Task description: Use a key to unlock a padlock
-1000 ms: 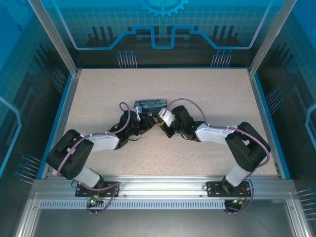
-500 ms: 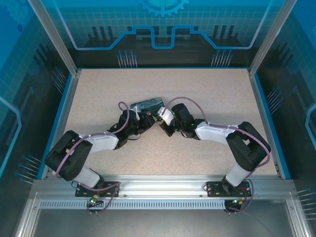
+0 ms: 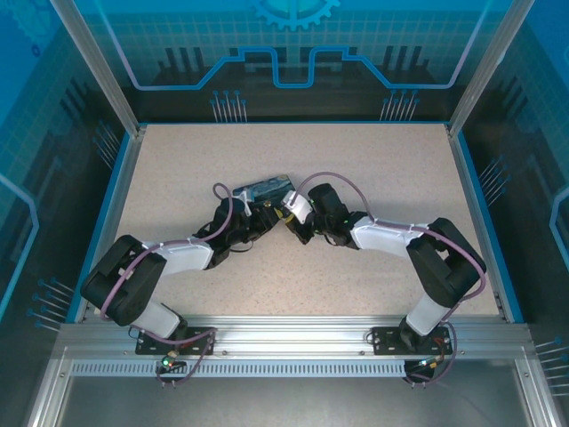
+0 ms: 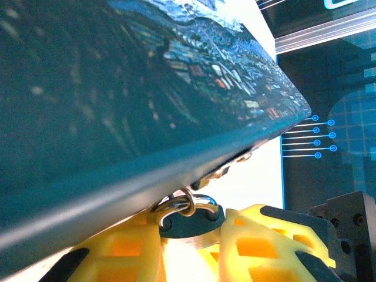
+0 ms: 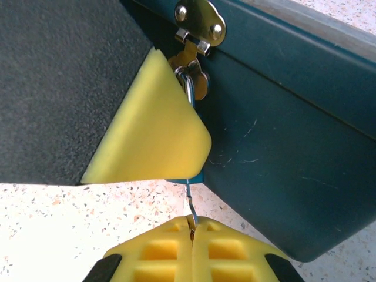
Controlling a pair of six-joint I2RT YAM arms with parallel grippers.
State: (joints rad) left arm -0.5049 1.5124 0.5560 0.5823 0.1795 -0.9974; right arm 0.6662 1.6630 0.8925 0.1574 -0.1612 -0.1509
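The padlock (image 4: 187, 226) is a small dark body with a silvery shackle (image 4: 191, 203) hooked through the latch ring of the painted box (image 4: 117, 100). My left gripper (image 4: 189, 238) is shut on the padlock body, one yellow finger on each side. In the right wrist view, my right gripper (image 5: 191, 226) is shut on the thin key (image 5: 189, 202). The key's blade points up to a blue sliver of the padlock (image 5: 183, 175), which sits under the left arm's yellow finger (image 5: 153, 126). From above, both grippers (image 3: 260, 213) (image 3: 289, 216) meet at the box's front.
The painted box (image 3: 267, 188) lies mid-table with its brass hasp (image 5: 200, 23) facing the arms. Speckled tabletop (image 3: 373, 160) stretches around it to the blue walls. Both forearms angle inward across the near half of the table.
The box's right end has swung slightly toward the back. The right gripper has shifted a little left toward the left gripper. Both grips are unchanged.
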